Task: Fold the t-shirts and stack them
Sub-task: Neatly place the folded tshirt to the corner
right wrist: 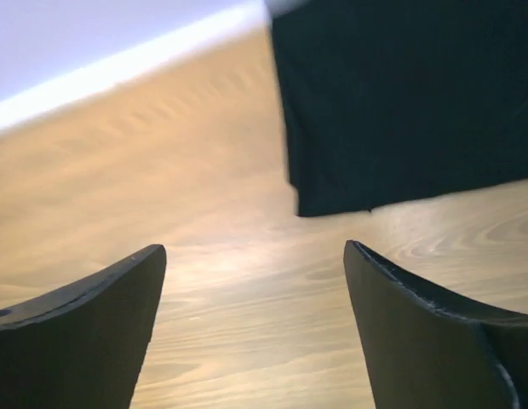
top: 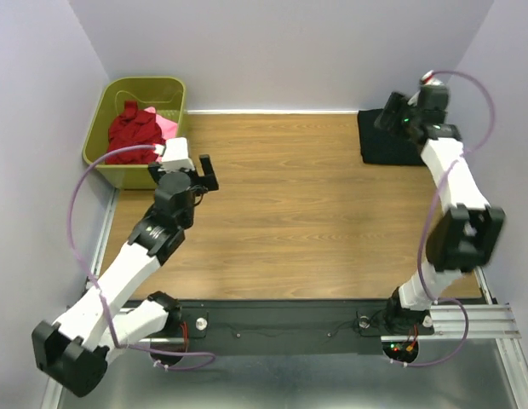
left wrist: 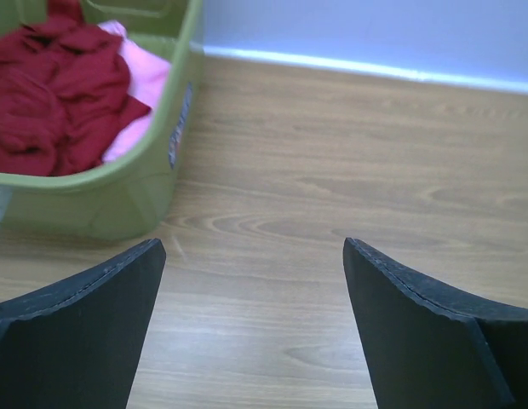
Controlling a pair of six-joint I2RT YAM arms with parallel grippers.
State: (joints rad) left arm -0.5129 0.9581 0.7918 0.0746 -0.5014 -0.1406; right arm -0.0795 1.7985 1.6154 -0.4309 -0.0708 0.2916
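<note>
Left claw [left wrist: 254, 256] is wide open and holds nothing. It hangs over bare counter [top: 289, 221]. The basket [left wrist: 119, 196] sits just ahead and to the left of this claw, with its near wall close to the left finger. Inside, past the rim, a red shirt [left wrist: 51, 94] lies bunched on top. A pink shirt [left wrist: 140, 85] shows beside and under it, on the side nearer the claw.

Right claw [right wrist: 254, 256] is also spread wide and empty. The black shirt [right wrist: 409, 102] lies flat on the counter just ahead and to the right of it, apart from the fingers. It looks like a folded rectangle. The wrist view is blurred, so the fold is probably tidy, but I can't confirm that.

Step, as a judgement: the black shirt is done and serves as the stack base, and the next shirt is to be fetched from the basket.

The next move calls for the left claw to go forward-left over the rim and drop onto the red heap. It should pinch one layer only, lift it clear of the wall and spread it on open counter for folding. The risk is dragging the pink shirt out with the red.
</note>
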